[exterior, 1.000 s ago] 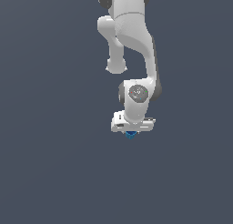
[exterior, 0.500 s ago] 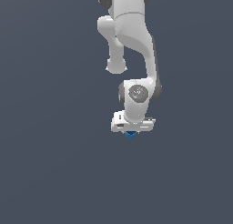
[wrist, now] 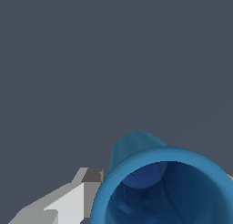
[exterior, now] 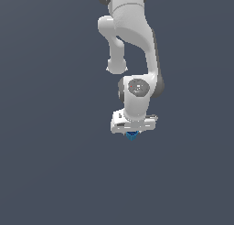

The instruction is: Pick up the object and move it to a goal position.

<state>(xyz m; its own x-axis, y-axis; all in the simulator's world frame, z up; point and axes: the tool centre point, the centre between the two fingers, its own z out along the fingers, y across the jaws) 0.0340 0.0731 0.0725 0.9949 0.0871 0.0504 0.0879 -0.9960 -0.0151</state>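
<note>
In the exterior view the white arm (exterior: 130,45) comes down from the top edge, bends through a rounded elbow and ends in a wrist joint with a grey disc on its face. Below that joint sits the broad white hand of the gripper (exterior: 132,135), pointing down at the flat dark grey surface (exterior: 50,164). Just under the hand, close to the middle of the frame and a little to the exterior view's right, a small patch of blue shows: this is the blue cup (exterior: 132,136). Only a small part of it peeks out (the hand covers the rest), and it is clearly narrower than the hand above it. The fingers themselves are hidden from this side.

In the wrist view the cup (wrist: 164,182) fills the near part of the picture. Its flared rim faces the camera as a wide glossy blue ring, the darker inside is open to view, and the tapered body narrows away toward the far side. One white and grey finger (wrist: 68,202) lies just beside the rim, seemingly touching its outer edge. At the opposite side only a pale sliver shows at the frame's border, so I cannot tell for certain whether the jaws are clamped on the cup or merely standing around it. The grey surface beyond is plain and even.
</note>
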